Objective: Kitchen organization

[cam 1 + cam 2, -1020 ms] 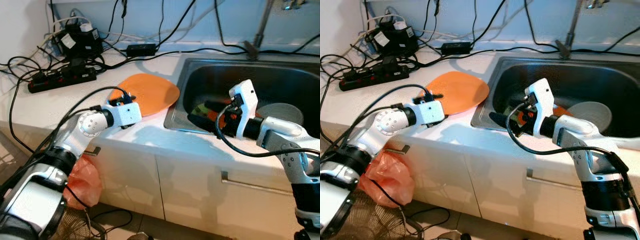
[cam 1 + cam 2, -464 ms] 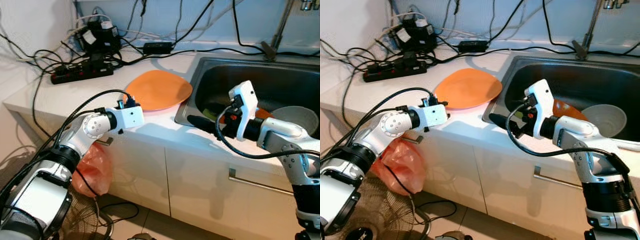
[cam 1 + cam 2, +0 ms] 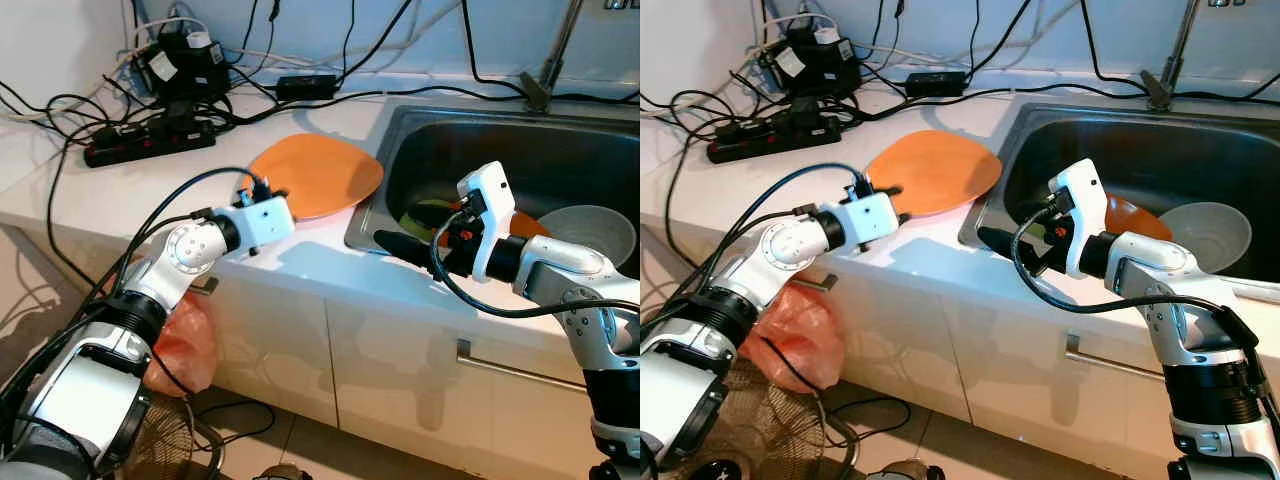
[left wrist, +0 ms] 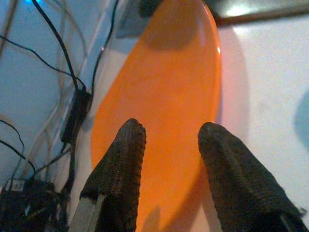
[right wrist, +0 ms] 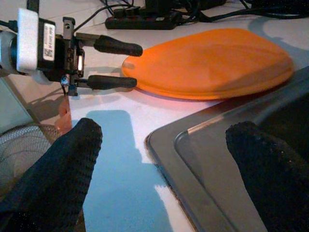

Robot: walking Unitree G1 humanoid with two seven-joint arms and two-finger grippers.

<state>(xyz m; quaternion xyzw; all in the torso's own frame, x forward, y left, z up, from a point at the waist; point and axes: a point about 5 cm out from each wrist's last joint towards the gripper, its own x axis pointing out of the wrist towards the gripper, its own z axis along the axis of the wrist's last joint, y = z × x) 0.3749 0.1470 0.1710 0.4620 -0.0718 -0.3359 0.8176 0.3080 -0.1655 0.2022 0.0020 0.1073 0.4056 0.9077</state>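
The left arm reaches forward from the robot's left side over the white counter point(image 3: 120, 190), and the left gripper point(image 5: 115, 64) is at the near edge of the orange plate point(image 3: 318, 175). In the right wrist view its two black fingers are spread apart, one above the rim of the plate and one lower, beside it; whether they touch the plate I cannot tell. In the left wrist view the two fingers point(image 4: 120, 169) are also apart, with the orange plate lying between and beyond them. The plate lies flat on the counter, just beside the left rim of the steel sink point(image 3: 375, 205), and its far edge comes very near to this rim. The right arm is bent at the elbow and held in front of the cabinet, and the right gripper point(image 3: 395, 243) points to the robot's left, over the front corner of the sink. Its fingers are wide open in the right wrist view and hold nothing. Inside the sink there is a grey bowl point(image 3: 592, 227) on the right, an orange dish point(image 3: 1125, 218) partly hidden behind the right wrist, and something green and dark point(image 3: 428, 214) that I cannot identify. At the back of the counter there are a black power strip point(image 3: 150, 146) and many black cables point(image 3: 60, 105). Below the counter, an orange plastic bag point(image 3: 185, 340) hangs near the left arm.
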